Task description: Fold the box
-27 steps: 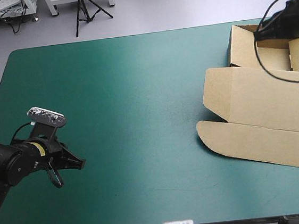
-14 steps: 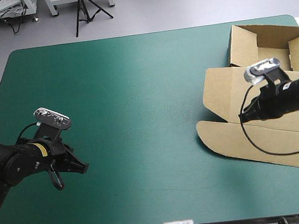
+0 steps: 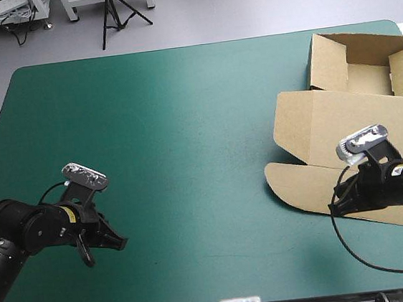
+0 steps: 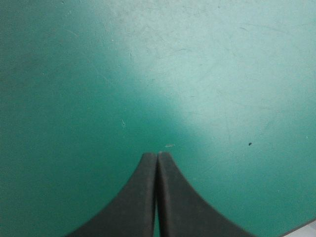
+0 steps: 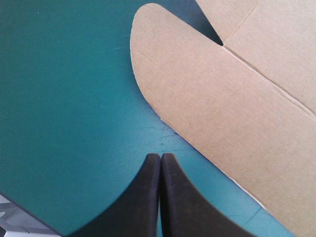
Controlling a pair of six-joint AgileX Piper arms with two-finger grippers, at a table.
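The brown box [image 3: 358,127] lies at the table's right side, its tray with raised walls at the far right corner and its lid spread flat toward the near edge. The lid's rounded flap [image 5: 197,84] ends just ahead of my right gripper [image 5: 160,157], which is shut and empty over the teal-green cover. In the high view that right gripper [image 3: 335,207] sits low over the flap's near edge. My left gripper [image 3: 121,242] hovers over bare cover at the near left, far from the box. Its black fingers [image 4: 143,197] meet in one arch, shut on nothing.
The teal-green table [image 3: 184,124] stretches open between the two arms. A black tripod [image 3: 117,15] stands on the floor beyond the far edge. The table's near edge [image 5: 19,207] shows beside my right gripper.
My right arm came down from the tray at the far right corner, across the lid, to the flap's near edge. My left gripper crept a little toward the near edge and inward.
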